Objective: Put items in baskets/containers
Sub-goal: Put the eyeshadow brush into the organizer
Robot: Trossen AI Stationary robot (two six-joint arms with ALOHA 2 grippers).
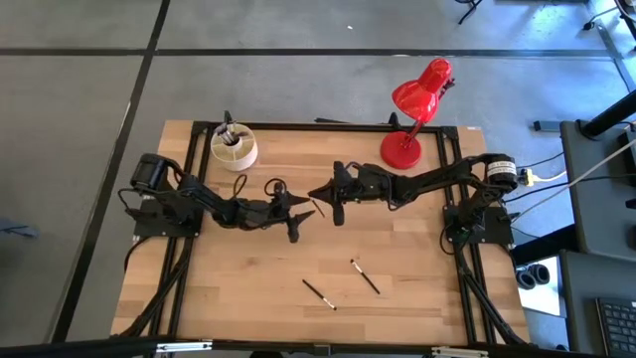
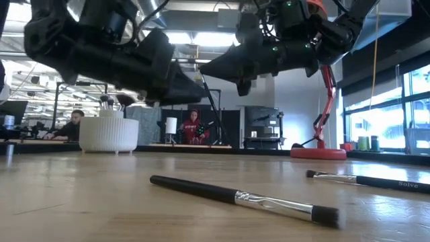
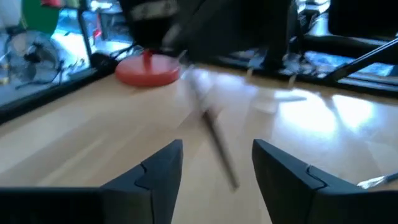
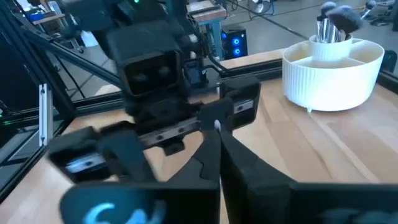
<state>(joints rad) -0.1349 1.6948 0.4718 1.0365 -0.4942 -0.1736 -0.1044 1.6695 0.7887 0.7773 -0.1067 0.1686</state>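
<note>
A thin makeup brush (image 3: 214, 140) hangs in the air at mid-table, between my two grippers. My right gripper (image 1: 316, 195) is shut on its upper end. My left gripper (image 3: 217, 155) is open, and its fingers stand on either side of the brush's dark lower end without touching it. The cream-white cup (image 1: 234, 147) stands at the far left and holds several brushes upright. Two more brushes (image 1: 320, 293) (image 1: 365, 276) lie flat on the wood toward the near edge. My right gripper pinches the brush's upper end (image 4: 216, 125) between its shut fingertips, coming in about level from the table's right. The brush slants down below the fingers, clear of the table. The blur hides which end of the brush this is.
A red desk lamp stands on its round base (image 1: 401, 149) at the far right. The two loose brushes show close in the low view (image 2: 242, 197) (image 2: 366, 180). People sit in the room beyond the table's far edge.
</note>
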